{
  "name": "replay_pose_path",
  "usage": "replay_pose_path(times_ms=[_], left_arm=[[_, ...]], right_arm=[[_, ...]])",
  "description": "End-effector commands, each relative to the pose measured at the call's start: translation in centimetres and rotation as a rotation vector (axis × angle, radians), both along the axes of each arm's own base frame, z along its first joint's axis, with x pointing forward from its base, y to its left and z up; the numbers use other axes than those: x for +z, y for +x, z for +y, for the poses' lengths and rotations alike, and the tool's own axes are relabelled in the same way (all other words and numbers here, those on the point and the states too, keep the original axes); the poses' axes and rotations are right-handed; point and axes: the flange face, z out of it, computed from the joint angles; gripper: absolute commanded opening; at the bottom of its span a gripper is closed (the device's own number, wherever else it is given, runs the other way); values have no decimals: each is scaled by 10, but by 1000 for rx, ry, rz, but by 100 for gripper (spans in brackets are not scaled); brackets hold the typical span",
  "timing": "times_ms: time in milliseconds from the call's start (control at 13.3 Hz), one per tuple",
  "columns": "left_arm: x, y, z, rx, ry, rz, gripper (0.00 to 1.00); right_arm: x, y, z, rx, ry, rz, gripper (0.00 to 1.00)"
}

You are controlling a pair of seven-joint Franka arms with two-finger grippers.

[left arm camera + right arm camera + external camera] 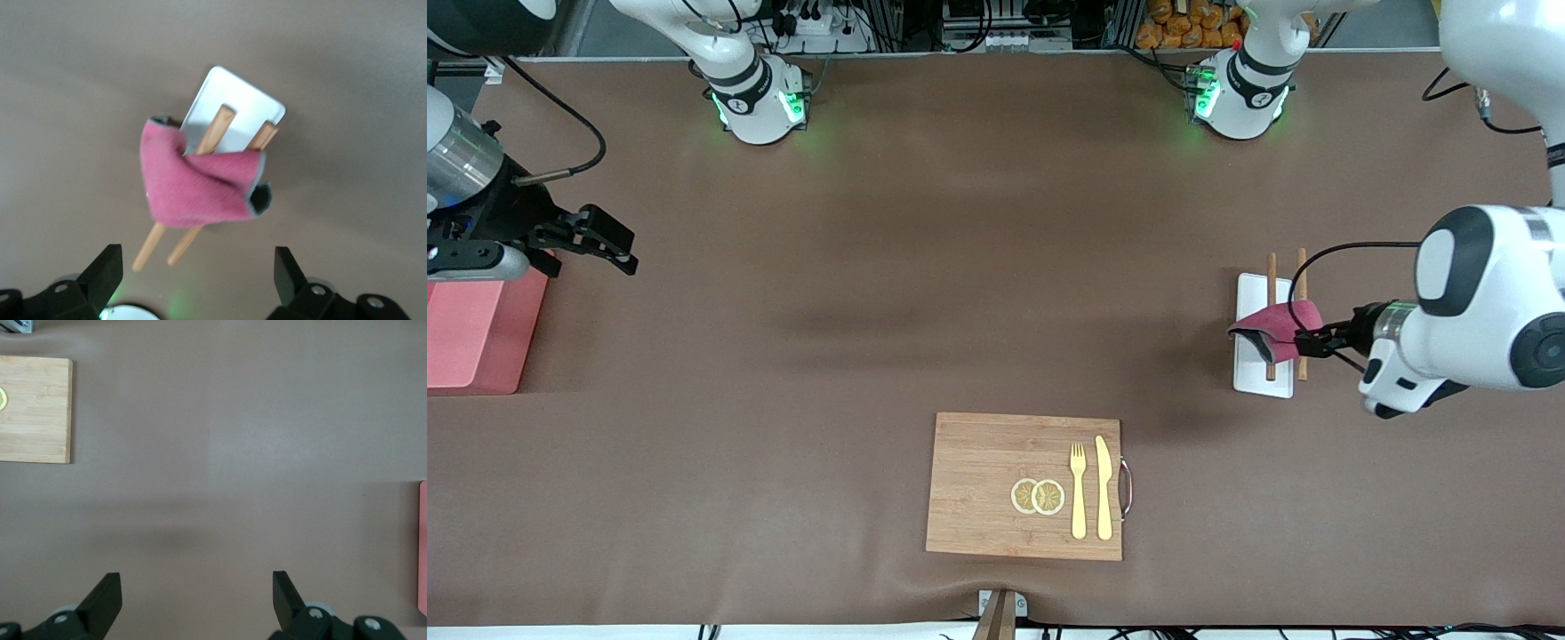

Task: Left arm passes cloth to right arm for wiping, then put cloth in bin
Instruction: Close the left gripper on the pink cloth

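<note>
Status: basically at step zero. Brown table is mostly bare. Left arm reaches in at its own end of the table, and right arm is parked at the other end, waiting. Wooden board sits at the edge nearest the front camera, presumably the surface to wipe. It isn't touched yet. Pink bin is at the right arm's end, nothing visible in it. Right gripper hangs over the table just beside the bin, fingers spread, nothing in them. White tray is at the left arm's end, farther from the camera than the board, with two wooden chopsticks across it. The cloth is draped in a bunch over those chopsticks. Left gripper is still above and short of the cloth, and its wrist view shows fingers wide apart with the cloth ahead of them, so it's released and the grab isn't made. The tips don't touch fabric yet. On the board are a yellow fork, a knife and two lemon slices. Still to do: close on cloth, lift, hand over to right arm, wipe, drop in bin.
</note>
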Motion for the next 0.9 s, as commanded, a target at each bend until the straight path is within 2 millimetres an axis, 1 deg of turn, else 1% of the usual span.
replay_pose_path(times_ms=[0,150,300,375,450,600,825], left_arm=[[-23,8,-24,-25,62,-16,100],[-43,7,-24,55,93,12,100],[-53,7,-23,106,111,18,100],[-58,6,-25,119,111,28,100],[-67,2,-23,127,118,45,100],[-71,-10,-16,127,126,72,100],[-76,-14,-19,114,132,83,100]], right_arm=[[6,-4,1,-15,1,4,100],[5,-2,2,-14,2,1,100],[5,-2,3,-12,2,0,100],[6,-2,3,-12,2,-2,100],[6,-2,3,-12,3,-4,100],[3,-2,3,-12,2,2,100],[1,-2,3,-11,1,9,100]])
